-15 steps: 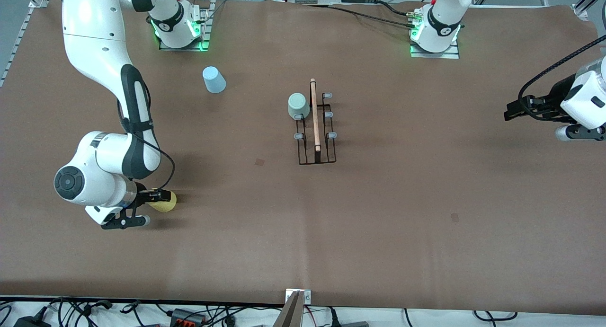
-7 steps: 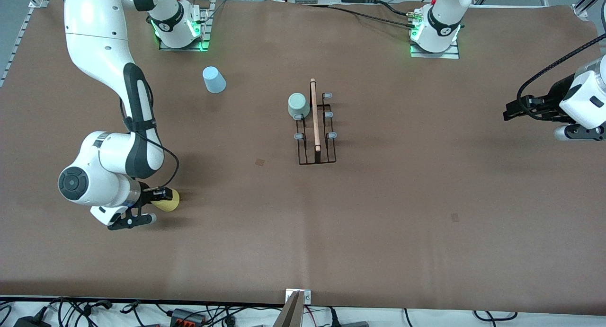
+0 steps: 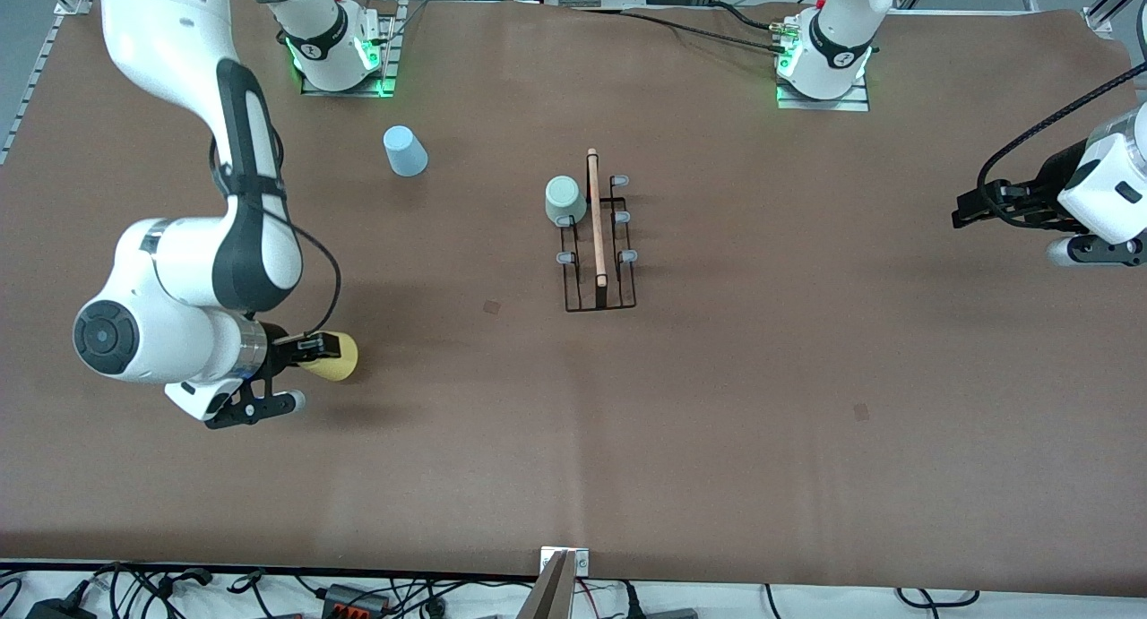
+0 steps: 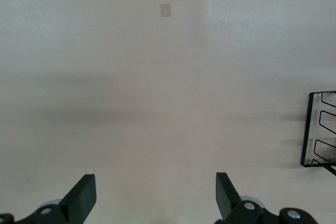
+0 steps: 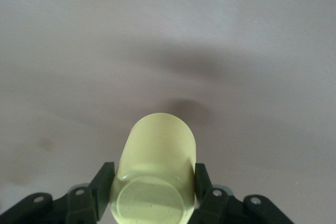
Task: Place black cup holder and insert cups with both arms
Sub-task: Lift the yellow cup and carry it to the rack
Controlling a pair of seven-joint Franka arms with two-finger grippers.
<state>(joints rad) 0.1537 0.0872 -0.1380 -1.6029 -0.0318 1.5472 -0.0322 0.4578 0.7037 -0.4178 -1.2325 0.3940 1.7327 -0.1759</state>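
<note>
The black cup holder (image 3: 599, 243) stands mid-table, its wooden rod handle (image 3: 595, 216) along its length. A pale green cup (image 3: 564, 199) sits upside down on one peg of it. A light blue cup (image 3: 405, 150) stands upside down on the table near the right arm's base. My right gripper (image 3: 309, 348) is shut on the yellow cup (image 3: 332, 356) and holds it above the table toward the right arm's end; the cup fills the lower middle of the right wrist view (image 5: 155, 174). My left gripper (image 3: 972, 209) is open and empty, waiting at the left arm's end; its wrist view shows it (image 4: 155, 198) and a corner of the holder (image 4: 320, 129).
The brown table mat (image 3: 762, 404) covers the table. Cables and a metal bracket (image 3: 563, 565) lie along the edge nearest the front camera. The arm bases (image 3: 340, 55) stand at the edge farthest from it.
My right gripper has lifted the yellow cup off the table and carried it a little toward the holder. The left arm has barely moved.
</note>
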